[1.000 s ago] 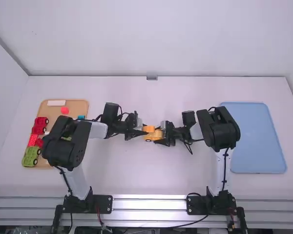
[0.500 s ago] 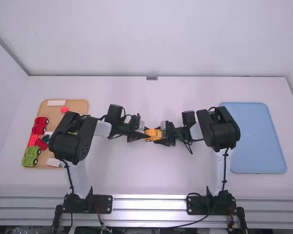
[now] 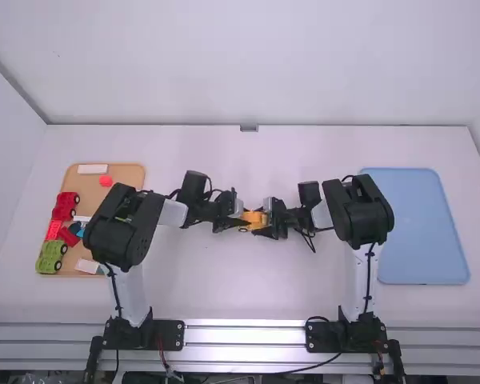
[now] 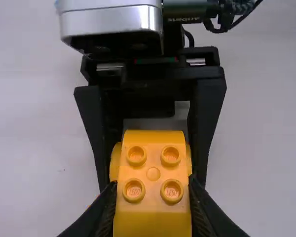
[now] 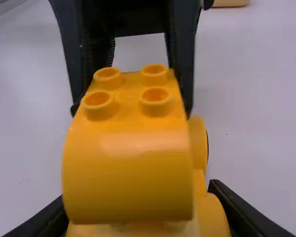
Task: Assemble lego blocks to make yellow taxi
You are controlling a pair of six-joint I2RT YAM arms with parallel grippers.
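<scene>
Since the earlier frames: left arm (image 3: 124, 232) has shifted right, bringing the cab block in over the car base. Right arm (image 3: 358, 212) and the base look unchanged.

By size, all placed off the car base:
- White table (image 3: 224, 288): under and all around it, base held above.
- Blue tray (image 3: 420, 224): well to its right.
- Brown tray (image 3: 128, 172): well to its left, partly behind the left arm.
- Right gripper (image 3: 256, 225): at its right end, fingers closed in on both sides, gripping it.
- Left gripper (image 3: 246, 221): at its left end, fingers only as far apart as the cab block is wide, clamped on that block.
- Car base (image 5: 214, 217): yellow-orange, the landmark, between the two arms.
- Red car (image 3: 66, 206) and green car (image 3: 51, 256): well left of it, in the brown tray; green one sits nearer the arm bases than the base does.
- Cab block (image 4: 153, 173): yellow-orange, curved, four studs up, directly over the base. Two base studs show just under its lower edge in right wrist view; can't tell if it's seated.
- White block (image 3: 92, 169): well left, farther from the arm bases than the base is.
- Red round piece (image 3: 106, 181): also well left, in the brown tray.
</scene>
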